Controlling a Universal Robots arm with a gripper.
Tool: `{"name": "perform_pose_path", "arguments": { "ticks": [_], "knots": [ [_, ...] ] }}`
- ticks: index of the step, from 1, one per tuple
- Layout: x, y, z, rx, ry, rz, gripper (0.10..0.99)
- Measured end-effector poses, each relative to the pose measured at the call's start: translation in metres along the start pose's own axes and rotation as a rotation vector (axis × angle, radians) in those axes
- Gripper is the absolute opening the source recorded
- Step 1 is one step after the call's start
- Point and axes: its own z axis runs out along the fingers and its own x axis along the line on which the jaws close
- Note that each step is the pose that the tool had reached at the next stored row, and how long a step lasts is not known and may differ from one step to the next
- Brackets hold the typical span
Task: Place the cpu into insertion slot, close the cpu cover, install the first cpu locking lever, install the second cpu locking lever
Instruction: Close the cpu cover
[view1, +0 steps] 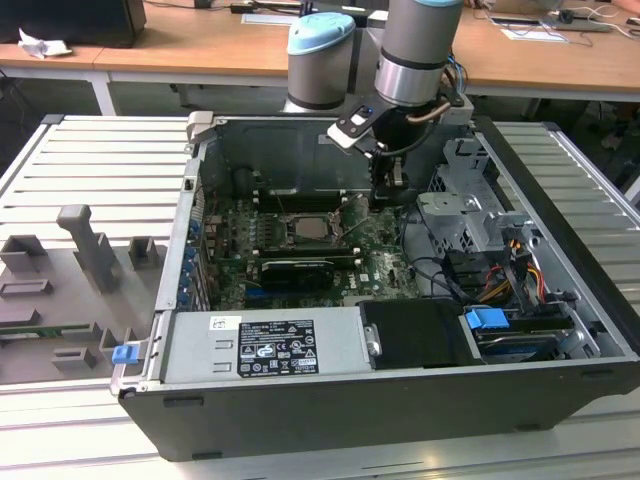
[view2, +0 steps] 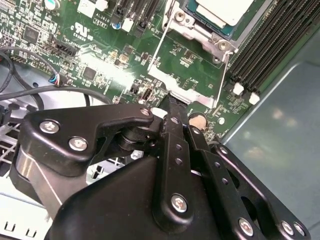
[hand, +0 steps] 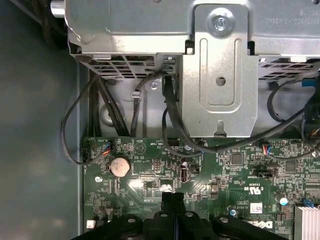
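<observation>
open computer case on a slatted metal table; green circuit board on the case floor.

cpu: pale silvery face up, seated in the insertion slot about the middle of the board, nearer the case's back wall than the labelled metal box at its front edge.

cpu cover: silver-grey metal framing the chip; cannot tell whether it lies fully down. two thin metal rods run from the socket's corners toward the gripper.

gripper: black claw drawn narrow, fingertips pressed together with nothing between them. it hangs over the board off the socket's corner, on the side toward the drive cage, clear of the cpu.

coin battery: round, on the board near the claw, close to the board's corner by the case wall.

black cables: from the drive cage to the board's edge.

grey fixture blocks: at the table's edge on the exterior view's left.
</observation>
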Motion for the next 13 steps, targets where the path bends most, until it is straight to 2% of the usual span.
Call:
{"name": "perform_pose_path", "arguments": {
  "ticks": [4,13],
  "knots": [
    [0.0,-0.0012,-0.0026,0.009,0.0004,0.0,0.106],
    [-0.0001,-0.018,-0.0023,0.009,0.0002,0.0,0.106]
  ]
}}
